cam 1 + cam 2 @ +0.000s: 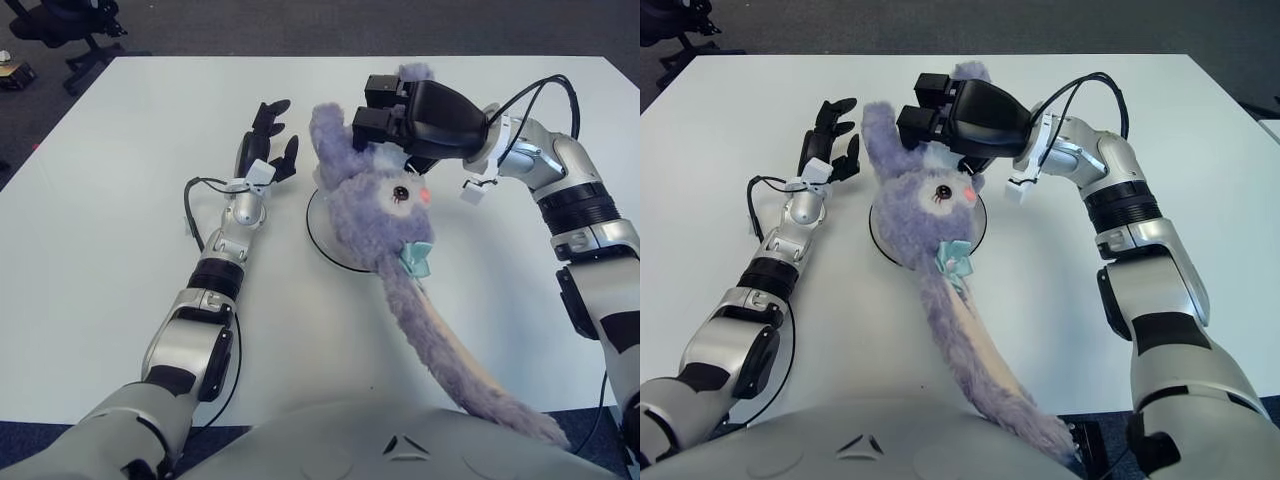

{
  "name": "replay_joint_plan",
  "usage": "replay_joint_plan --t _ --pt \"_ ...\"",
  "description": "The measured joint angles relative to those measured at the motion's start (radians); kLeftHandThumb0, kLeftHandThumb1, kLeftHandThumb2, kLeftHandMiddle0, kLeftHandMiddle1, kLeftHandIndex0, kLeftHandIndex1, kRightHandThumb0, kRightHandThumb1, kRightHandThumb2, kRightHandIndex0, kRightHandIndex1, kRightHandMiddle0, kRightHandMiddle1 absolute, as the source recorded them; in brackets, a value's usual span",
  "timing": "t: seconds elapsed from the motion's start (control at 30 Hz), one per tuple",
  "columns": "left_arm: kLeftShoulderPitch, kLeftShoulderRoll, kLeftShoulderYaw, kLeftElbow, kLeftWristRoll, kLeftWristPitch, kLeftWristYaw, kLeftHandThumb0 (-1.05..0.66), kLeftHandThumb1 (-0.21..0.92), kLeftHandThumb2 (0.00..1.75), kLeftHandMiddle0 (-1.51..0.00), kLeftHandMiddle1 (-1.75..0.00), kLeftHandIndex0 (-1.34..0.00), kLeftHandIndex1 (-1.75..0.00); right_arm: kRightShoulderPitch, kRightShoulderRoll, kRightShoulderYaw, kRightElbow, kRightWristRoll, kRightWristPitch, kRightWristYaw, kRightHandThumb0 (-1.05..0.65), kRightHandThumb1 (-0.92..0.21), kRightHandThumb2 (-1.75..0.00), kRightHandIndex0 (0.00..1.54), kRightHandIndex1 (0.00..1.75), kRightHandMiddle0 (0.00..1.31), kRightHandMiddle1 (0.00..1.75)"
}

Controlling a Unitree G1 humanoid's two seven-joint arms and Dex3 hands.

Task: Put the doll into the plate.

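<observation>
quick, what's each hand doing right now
Left hand: open, holding nothing, beside the plate on its left.
Right hand: fingers shut on the doll over the plate.

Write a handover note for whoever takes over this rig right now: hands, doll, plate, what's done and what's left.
Right hand: shut on the purple doll at its ears, holding the head over the plate.
Left hand: open, idle, just left of the plate.
Doll: head over the plate; the long body trails off it, across the table toward the robot.
Done: doll grasped and brought to the plate.
Left: get the trailing body into the plate, then release.
</observation>
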Motion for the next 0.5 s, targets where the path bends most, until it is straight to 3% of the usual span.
replay_joint_plan --t 0.4,0.43,0.5 --pt "0.000 0.000 0.002 -0.011 0.000 0.010 0.000 -0.52 0.92 0.80 -0.28 -0.87 -0.23 -0.68 0.023 0.000 0.012 0.000 -0.013 -0.009 0.000 0.00 -0.54 -0.97 0.47 1.75 0.40 1.50" --pt "0.000 0.000 0.002 -0.011 0.000 0.010 0.000 -0.52 0.92 0.80 -0.28 -0.87 -0.23 -0.68 0.024 0.000 0.012 0.000 -0.013 -0.010 0.000 0.00 -0.57 -0.93 0.46 1.74 0.38 1.50" --pt "0.000 0.000 0.002 -0.011 0.000 0.010 0.000 -0.52 0.92 0.80 -0.28 -0.88 -0.23 -0.68 0.027 0.000 0.013 -0.002 -0.013 -0.009 0.000 0.00 -0.77 -0.58 0.45 1.63 0.35 1.42"
